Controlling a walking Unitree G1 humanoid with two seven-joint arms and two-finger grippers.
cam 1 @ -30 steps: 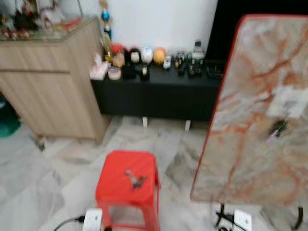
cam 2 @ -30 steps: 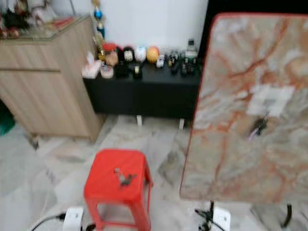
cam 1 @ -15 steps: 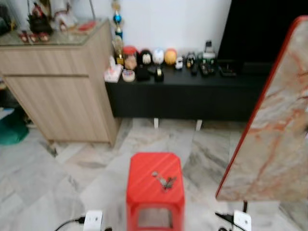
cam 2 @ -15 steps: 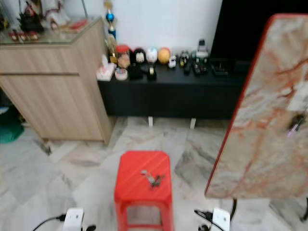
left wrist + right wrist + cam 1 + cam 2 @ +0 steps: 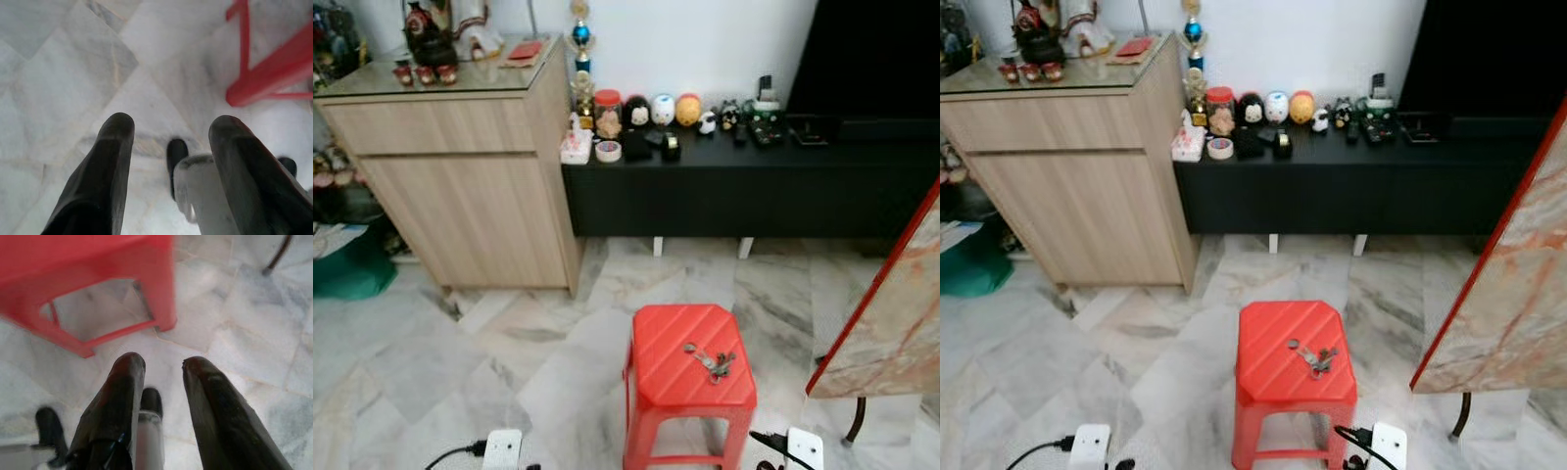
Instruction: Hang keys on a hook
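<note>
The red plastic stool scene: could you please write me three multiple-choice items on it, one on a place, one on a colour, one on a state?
1. Where does the bunch of metal keys lie?
A. on the red plastic stool
B. on the marble floor
C. on the black low cabinet

2. What colour is the low cabinet against the wall?
A. white
B. black
C. red

3. How do the left end effector's black fingers stand?
A. shut on the keys
B. apart, holding nothing
C. shut on a cable

Answers:
1 A, the keys rest on the stool's seat.
2 B, its top and front are black.
3 B, the left wrist view shows floor between the fingers.
</note>
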